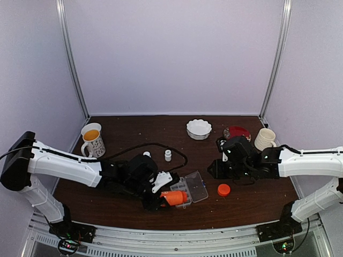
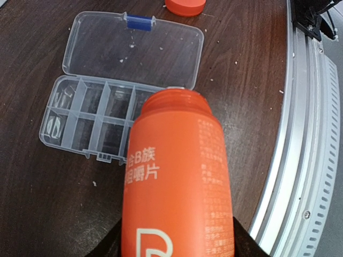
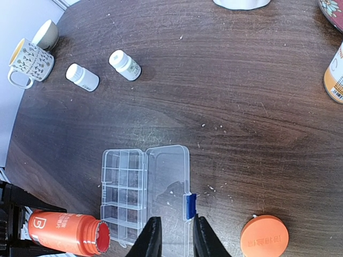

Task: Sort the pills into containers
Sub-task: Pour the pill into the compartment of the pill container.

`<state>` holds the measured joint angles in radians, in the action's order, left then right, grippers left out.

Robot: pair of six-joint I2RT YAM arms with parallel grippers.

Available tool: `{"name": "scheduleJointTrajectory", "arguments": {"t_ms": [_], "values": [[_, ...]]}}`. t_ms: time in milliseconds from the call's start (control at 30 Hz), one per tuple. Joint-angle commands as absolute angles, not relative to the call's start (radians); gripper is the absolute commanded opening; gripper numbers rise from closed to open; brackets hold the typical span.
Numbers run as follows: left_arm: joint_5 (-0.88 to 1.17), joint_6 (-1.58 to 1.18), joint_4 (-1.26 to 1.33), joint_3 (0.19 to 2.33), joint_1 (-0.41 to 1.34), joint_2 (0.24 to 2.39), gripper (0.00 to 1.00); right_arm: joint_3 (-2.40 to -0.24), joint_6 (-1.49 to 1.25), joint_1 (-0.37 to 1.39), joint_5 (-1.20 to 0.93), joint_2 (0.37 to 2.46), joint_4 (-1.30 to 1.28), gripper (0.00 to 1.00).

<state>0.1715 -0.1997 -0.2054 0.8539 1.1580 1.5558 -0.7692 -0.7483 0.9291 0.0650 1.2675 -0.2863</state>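
my left gripper (image 1: pixel 158 197) clamps the orange bottle (image 2: pixel 177 182), mouth at the organiser box (image 2: pixel 91 115) rim, by the counter's (image 1: pixel 257 187) near edge | my right gripper (image 3: pixel 174 238) hovers narrowly parted behind and right of the open lid (image 3: pixel 169 176), empty | pills: too small to see | risk: a fast tip floods wrong cells (image 2: pixel 115 101) or scatters onto the counter; box slides
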Motion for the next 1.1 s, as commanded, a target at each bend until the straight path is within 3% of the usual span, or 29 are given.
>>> {"name": "scheduleJointTrajectory", "arguments": {"t_ms": [0, 1067], "values": [[0.17, -0.18, -0.175, 0.884, 1.163, 1.545, 0.0, -0.757, -0.757, 0.922, 0.101, 1.241, -0.289, 0.21], [0.206, -0.169, -0.182, 0.907, 1.162, 1.576, 0.0, -0.733, -0.77, 0.92, 0.097, 1.23, -0.278, 0.21]]}}
